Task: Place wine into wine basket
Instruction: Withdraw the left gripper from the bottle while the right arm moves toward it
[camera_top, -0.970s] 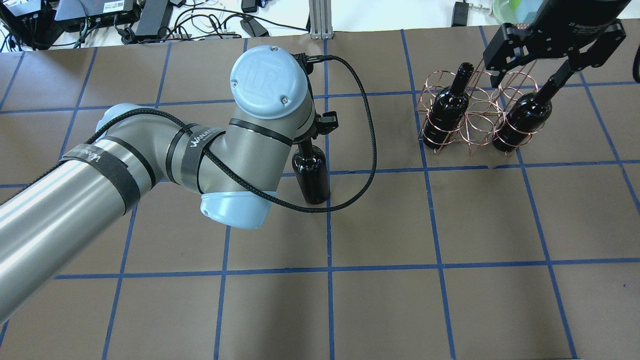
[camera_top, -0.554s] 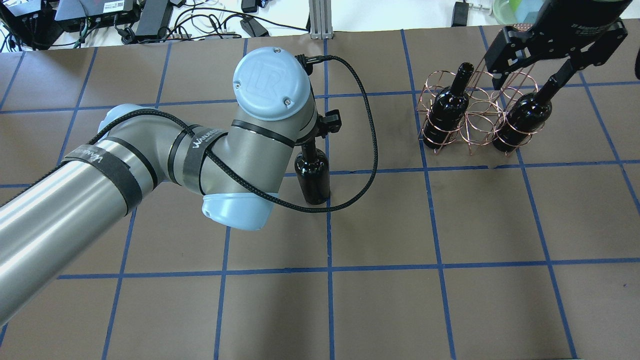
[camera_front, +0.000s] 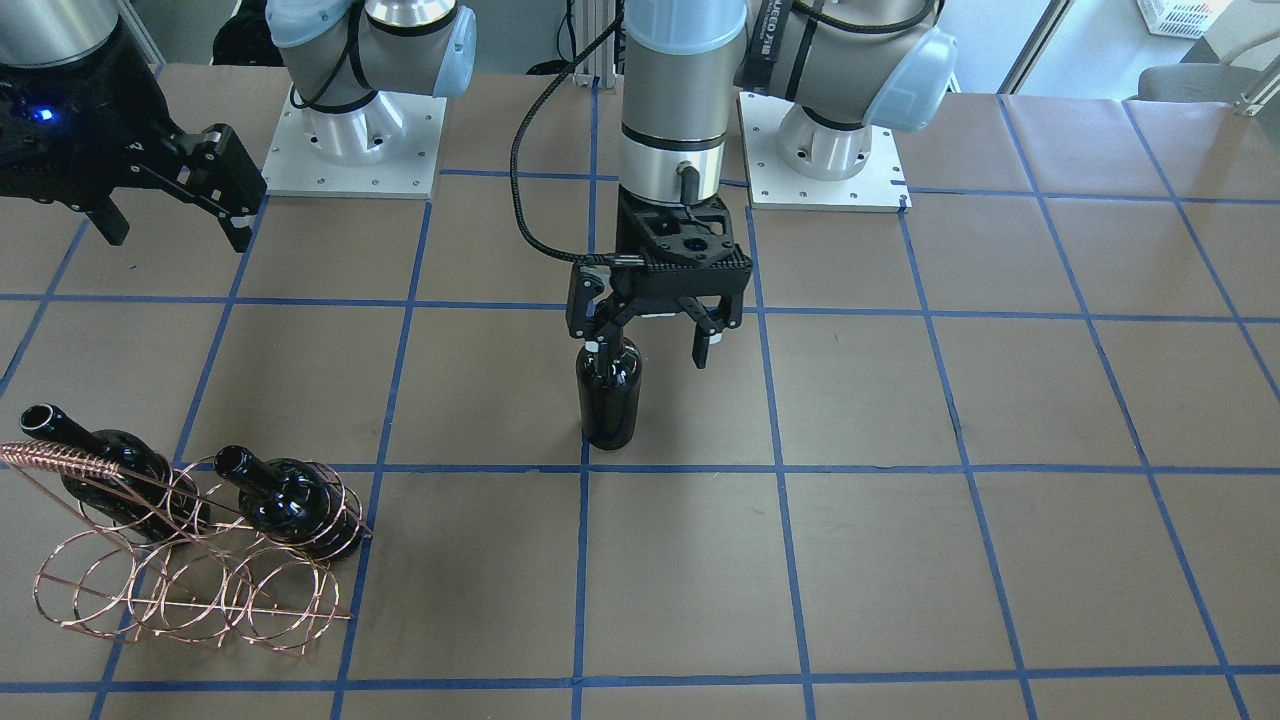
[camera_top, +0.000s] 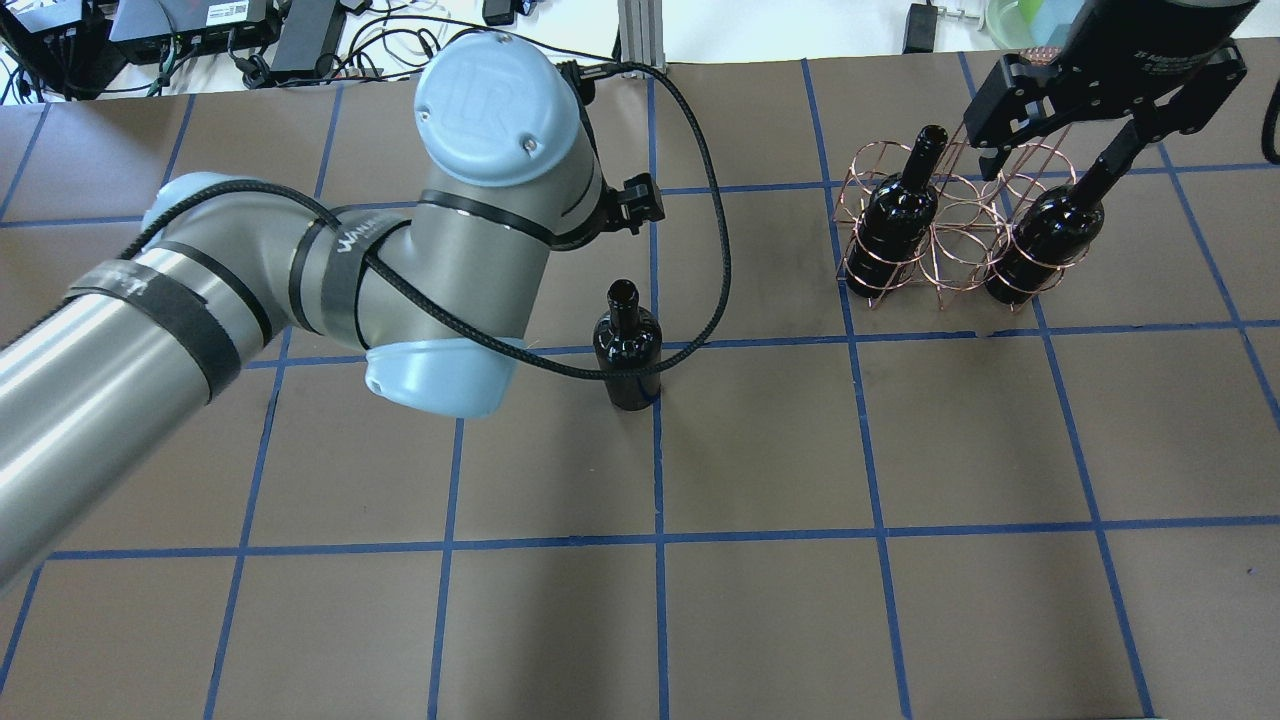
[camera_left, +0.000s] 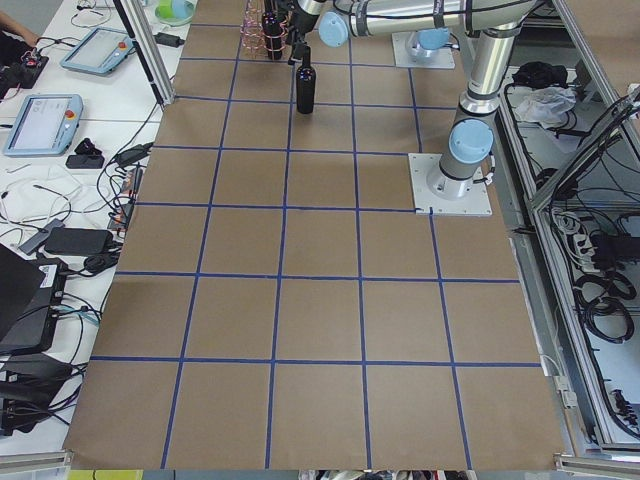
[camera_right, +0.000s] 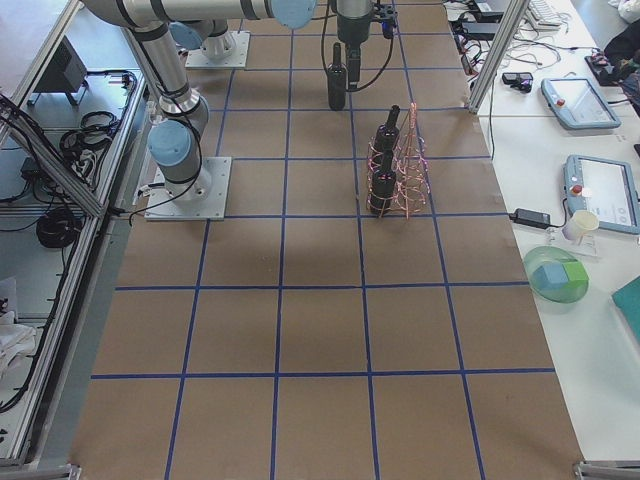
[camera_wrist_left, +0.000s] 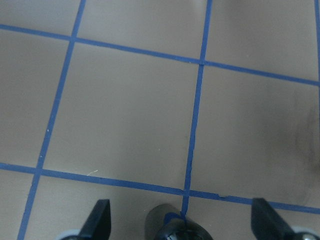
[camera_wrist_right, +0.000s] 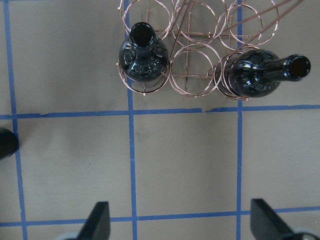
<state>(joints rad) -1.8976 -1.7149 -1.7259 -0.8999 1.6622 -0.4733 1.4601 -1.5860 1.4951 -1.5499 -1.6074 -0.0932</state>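
wine (camera_top: 627, 345): glossy near-black bottle, no label, standing upright mid-counter (camera_top: 800, 450), right by blue tape crossing. left gripper (camera_front: 650, 340) just over neck, spread wide, holding nothing. one finger overlaps neck in front view, can't tell if touching. wine basket (camera_top: 950, 255) well apart toward far edge, middle rings free, other bottles (camera_top: 895, 215) in outer slots. right gripper (camera_front: 180, 240) wide too, high near basket. overhead hides left gripper behind wrist. left wrist cam shows only bottle top at frame bottom.
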